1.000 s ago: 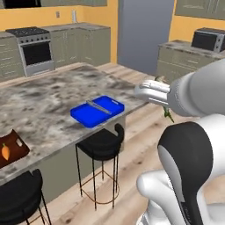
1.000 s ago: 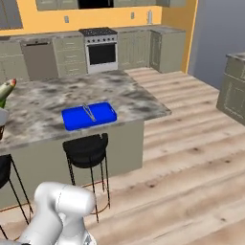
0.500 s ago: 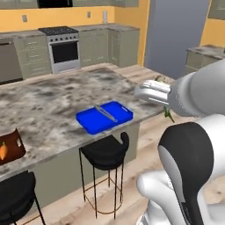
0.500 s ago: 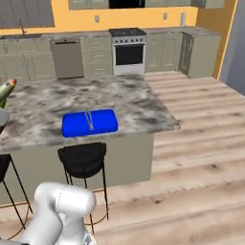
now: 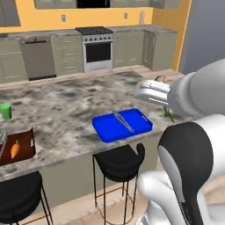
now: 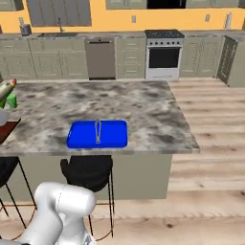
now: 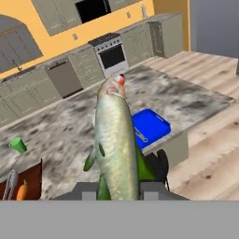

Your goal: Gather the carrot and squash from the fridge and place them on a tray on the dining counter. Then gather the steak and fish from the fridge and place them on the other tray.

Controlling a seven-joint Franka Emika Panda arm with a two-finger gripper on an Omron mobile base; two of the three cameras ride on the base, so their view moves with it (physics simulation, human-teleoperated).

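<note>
In the left base view the white arm reaches across from the right, and past its wrist a small part of the fish [image 5: 161,79] shows above the far end of the hand, with a bit of green fin lower down beside the arm. On the marbled bench [image 5: 57,110] a blue tray [image 5: 122,125] lies near the front edge, with a slim grey utensil [image 5: 123,121] lying across its middle. Far to the left a brown tray [image 5: 24,147] holds the carrot [image 5: 15,150]; a green cup [image 5: 5,110] stands behind it, well apart. Two black stools [image 5: 118,162] stand under the bench edge.

In the right base view the blue tray [image 6: 98,134] sits near the front edge of the bench [image 6: 143,115], above a black stool [image 6: 87,172]. At the left border the head of the fish [image 6: 5,88] juts into the picture, held above the bench.

In the hand view the gripper [image 7: 120,190] is clamped on the fish [image 7: 115,144], which stands upright between the fingers, head up, tail end low. Behind it lie the blue tray [image 7: 151,125], the green cup [image 7: 17,144], and the brown tray [image 7: 30,179] with the carrot [image 7: 21,192].
</note>
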